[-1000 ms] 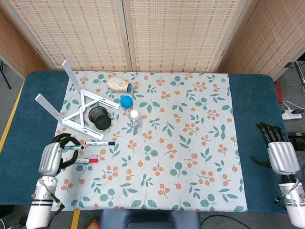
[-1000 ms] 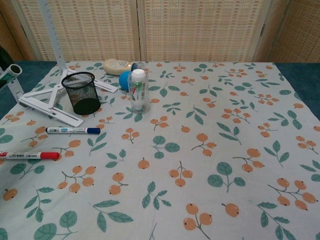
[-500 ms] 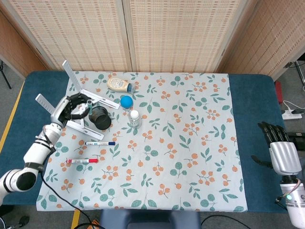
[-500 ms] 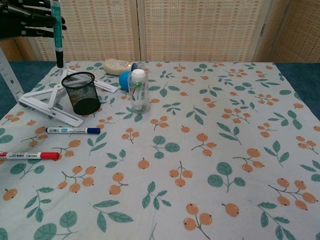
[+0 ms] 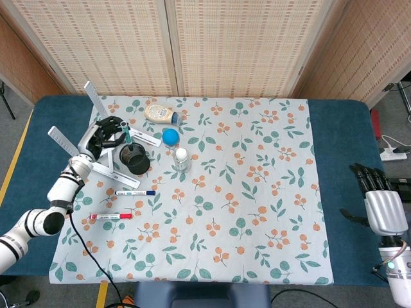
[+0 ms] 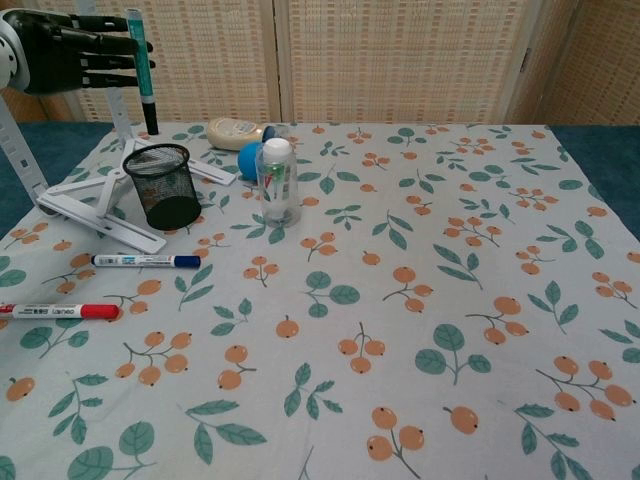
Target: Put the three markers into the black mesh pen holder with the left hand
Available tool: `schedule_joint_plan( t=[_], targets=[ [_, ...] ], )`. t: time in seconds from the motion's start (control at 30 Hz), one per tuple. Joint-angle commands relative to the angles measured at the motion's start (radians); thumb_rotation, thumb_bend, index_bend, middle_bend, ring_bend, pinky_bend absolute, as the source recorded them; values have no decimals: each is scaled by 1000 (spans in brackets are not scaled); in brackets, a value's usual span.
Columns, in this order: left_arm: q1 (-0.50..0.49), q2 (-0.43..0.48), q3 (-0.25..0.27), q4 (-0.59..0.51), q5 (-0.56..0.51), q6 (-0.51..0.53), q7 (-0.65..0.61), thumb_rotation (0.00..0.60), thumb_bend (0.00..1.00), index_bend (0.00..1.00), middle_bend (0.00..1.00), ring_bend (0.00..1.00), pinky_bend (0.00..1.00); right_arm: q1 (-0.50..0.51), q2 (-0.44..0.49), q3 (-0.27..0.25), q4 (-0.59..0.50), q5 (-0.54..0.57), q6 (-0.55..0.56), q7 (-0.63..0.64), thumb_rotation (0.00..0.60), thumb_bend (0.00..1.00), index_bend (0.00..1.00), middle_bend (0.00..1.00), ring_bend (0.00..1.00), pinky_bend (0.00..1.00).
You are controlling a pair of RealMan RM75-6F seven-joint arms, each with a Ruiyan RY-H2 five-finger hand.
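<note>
My left hand (image 6: 55, 50) (image 5: 106, 133) grips a green marker (image 6: 143, 70) (image 5: 126, 134), held nearly upright with its dark tip down, just above the black mesh pen holder (image 6: 163, 185) (image 5: 134, 158). The holder stands upright at the table's left. A blue marker (image 6: 146, 261) (image 5: 135, 192) and a red marker (image 6: 58, 311) (image 5: 110, 216) lie flat on the cloth in front of the holder. My right hand (image 5: 377, 202) rests over the blue edge at the far right, fingers apart, holding nothing.
A white folding stand (image 5: 96, 146) (image 6: 80, 205) lies left of and behind the holder. A small clear bottle (image 6: 277, 181), a blue ball (image 5: 170, 136) and a beige squeeze bottle (image 5: 160, 113) sit just right of and behind it. The floral cloth (image 5: 257, 192) covers the table.
My left hand has carried the green marker from beside the red marker up and toward the pen holder, and now the tip hangs closer over its rim. The right hand stays put.
</note>
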Motion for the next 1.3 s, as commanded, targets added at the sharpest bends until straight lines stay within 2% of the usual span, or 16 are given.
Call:
schedule_joint_plan(
  t=[0.03,0.13,0.3,0.37,0.53,0.63,0.7,0.77,0.97,1.03,1.1,1.2,1.3],
  targets=[
    [-19,-32,23,38,29,10,-44,600,403,551,580,225,199,0,1,1,1,2,-1,1,600,27,110,74,106,96],
    [-32,-47,45,63,50,13,-72,600,402,513,549,221,198,-2,2,3,0,6,1,2,600,27,110,75,107,96],
    [-50,-56,84,94,98,29,-109,600,400,362,380,165,177,-4,4,2,-2,2,4,5,600,27,110,75,106,96],
    [-55,-55,99,102,120,38,-137,600,399,329,355,155,170,-4,6,2,-3,2,5,6,600,27,110,74,106,96],
    [-63,-54,134,124,157,73,-207,600,400,326,351,149,167,-4,7,2,-4,2,2,7,600,27,110,74,106,96],
    [-61,-54,157,131,165,109,-211,600,400,377,402,164,175,-3,7,2,-4,2,1,7,600,27,110,75,106,97],
    [-42,-34,177,91,175,148,-184,600,400,411,429,176,182,-3,7,3,-3,4,0,10,600,27,111,75,106,97],
    [5,9,210,-3,189,226,-76,600,399,434,439,180,187,-3,8,4,-1,7,-1,13,600,27,110,75,106,97],
    [251,177,325,-492,144,568,498,600,399,409,429,183,193,0,8,4,7,12,-15,32,600,27,111,75,113,97],
    [339,195,389,-635,149,713,724,600,398,405,425,183,194,1,8,3,7,8,-15,37,600,27,111,75,113,97],
    [418,182,468,-725,192,841,899,600,396,401,419,183,194,1,9,2,6,3,-14,39,600,27,110,75,113,97],
    [519,112,584,-723,285,998,1125,600,394,398,413,184,194,0,10,0,4,0,-12,41,600,27,110,75,114,97],
    [592,-6,646,-630,318,1109,1277,600,394,412,415,184,193,-1,12,-1,3,-4,-9,41,600,27,111,75,115,97]
  ],
)
